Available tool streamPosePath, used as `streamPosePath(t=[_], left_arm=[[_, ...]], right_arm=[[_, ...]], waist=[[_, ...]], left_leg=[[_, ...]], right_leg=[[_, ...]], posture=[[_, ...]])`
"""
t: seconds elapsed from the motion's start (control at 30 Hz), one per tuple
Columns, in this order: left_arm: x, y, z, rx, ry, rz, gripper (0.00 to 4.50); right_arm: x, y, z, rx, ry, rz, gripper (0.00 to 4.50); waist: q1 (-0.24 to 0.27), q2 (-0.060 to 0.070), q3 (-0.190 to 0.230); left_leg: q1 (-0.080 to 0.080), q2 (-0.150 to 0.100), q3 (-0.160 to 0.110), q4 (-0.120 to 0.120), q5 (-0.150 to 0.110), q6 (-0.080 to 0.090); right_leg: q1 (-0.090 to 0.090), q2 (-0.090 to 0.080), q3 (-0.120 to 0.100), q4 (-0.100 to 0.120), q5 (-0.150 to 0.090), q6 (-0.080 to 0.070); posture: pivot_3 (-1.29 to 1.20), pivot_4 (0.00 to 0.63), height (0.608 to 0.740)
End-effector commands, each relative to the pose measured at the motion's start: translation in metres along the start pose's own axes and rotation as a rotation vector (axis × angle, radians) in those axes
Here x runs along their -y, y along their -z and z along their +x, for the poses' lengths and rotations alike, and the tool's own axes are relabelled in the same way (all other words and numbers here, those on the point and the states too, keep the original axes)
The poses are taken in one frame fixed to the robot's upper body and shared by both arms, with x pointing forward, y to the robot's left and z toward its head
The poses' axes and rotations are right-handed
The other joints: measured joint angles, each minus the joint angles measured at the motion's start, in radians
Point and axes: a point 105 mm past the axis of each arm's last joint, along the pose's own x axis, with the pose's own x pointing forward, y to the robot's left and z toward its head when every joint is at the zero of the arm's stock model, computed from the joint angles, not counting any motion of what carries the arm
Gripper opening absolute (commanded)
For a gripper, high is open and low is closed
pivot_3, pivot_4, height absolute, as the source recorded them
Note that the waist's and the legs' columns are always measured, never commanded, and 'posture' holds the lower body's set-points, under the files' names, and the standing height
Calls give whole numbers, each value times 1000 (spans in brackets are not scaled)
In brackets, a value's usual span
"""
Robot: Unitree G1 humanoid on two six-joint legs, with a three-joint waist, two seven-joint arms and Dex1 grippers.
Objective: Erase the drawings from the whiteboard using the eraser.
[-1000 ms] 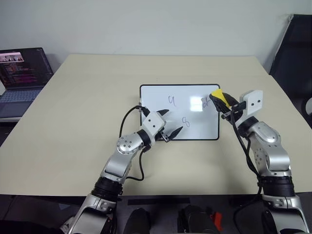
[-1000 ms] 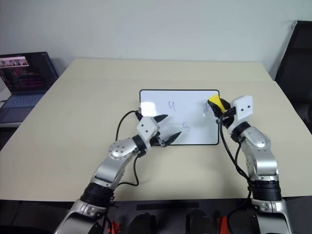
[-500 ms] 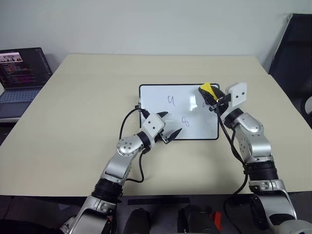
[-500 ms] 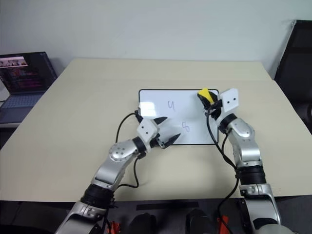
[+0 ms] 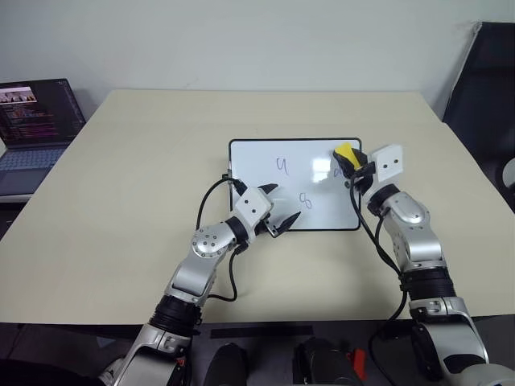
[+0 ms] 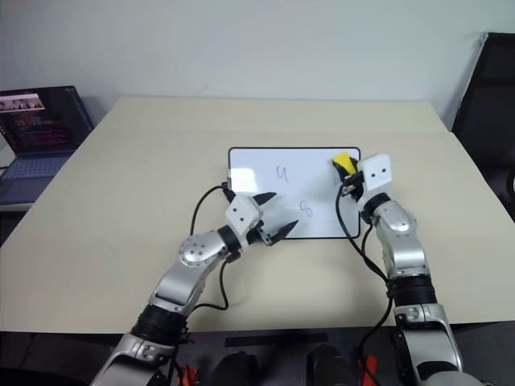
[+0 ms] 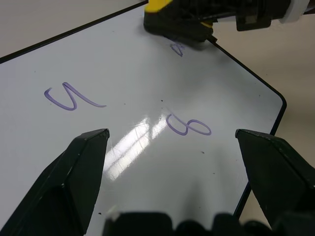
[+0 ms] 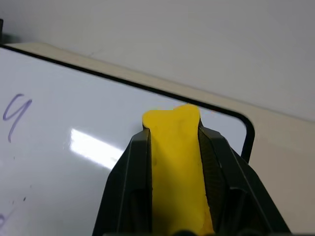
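Observation:
The whiteboard point(image 5: 257, 173) lies flat in the middle of the table. Its drawings are thin blue marks: a "4" point(image 5: 282, 166), an "8" point(image 5: 306, 199) and a "d" point(image 7: 177, 47) at the far right corner. My right gripper point(image 5: 350, 158) is shut on the yellow eraser point(image 5: 347, 151), and its dark fingers sit at the "d", partly covering it. I cannot tell whether it presses on the board. My left gripper point(image 5: 283, 203) stands open over the board's near left part, with nothing between its fingers point(image 7: 83, 167).
An open laptop point(image 5: 36, 129) stands off the table's far left corner. A black chair point(image 5: 483, 88) is at the right. The beige table point(image 5: 145, 161) has bare room all round the board.
My right gripper has carried the eraser left and forward, from off the board's right edge onto the corner with the "d". The left arm has stayed still.

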Motion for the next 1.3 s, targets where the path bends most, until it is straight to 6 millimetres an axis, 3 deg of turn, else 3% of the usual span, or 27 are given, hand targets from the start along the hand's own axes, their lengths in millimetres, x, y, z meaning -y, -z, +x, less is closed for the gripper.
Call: streamPosePath(t=[0.03,0.37,0.53,0.67,0.87,0.97,1.3], left_arm=[[-1,-18,-2,62,-4,17,4500],[-1,-19,-3,63,3,9,4500],[0,-18,-5,60,12,5,4500],[0,-18,-5,57,21,4,4500],[0,-21,-1,71,30,5,4500],[0,-21,0,72,30,6,4500],[-7,-18,-9,57,-3,7,4500]], right_arm=[[2,-5,-2,-6,49,-25,991],[-22,2,-7,-51,7,38,991],[-4,11,-15,-106,82,25,991],[23,16,-21,-140,193,-13,991],[35,14,-21,-141,263,-44,991],[28,12,-19,-128,236,-26,991],[-22,15,-17,-128,45,52,991]], waist=[[0,0,0],[0,0,0],[-1,0,0],[-1,0,0],[-1,0,0],[-1,0,0],[-20,0,0]], left_leg=[[0,0,0,0,0,0],[2,0,0,5,0,0],[4,-1,2,6,0,0],[5,-1,2,6,0,0],[5,-1,3,6,0,0],[5,-1,3,6,0,0],[5,0,2,5,0,0]], right_leg=[[0,0,0,0,0,0],[0,0,0,8,-3,5],[0,0,0,12,-3,5],[0,0,1,12,-3,5],[0,0,1,12,-3,5],[0,0,1,12,-3,5],[0,1,2,12,-3,4]], posture=[[0,150,740],[0,150,740],[0,150,740],[0,150,740],[0,150,740],[0,150,740],[0,150,740]])
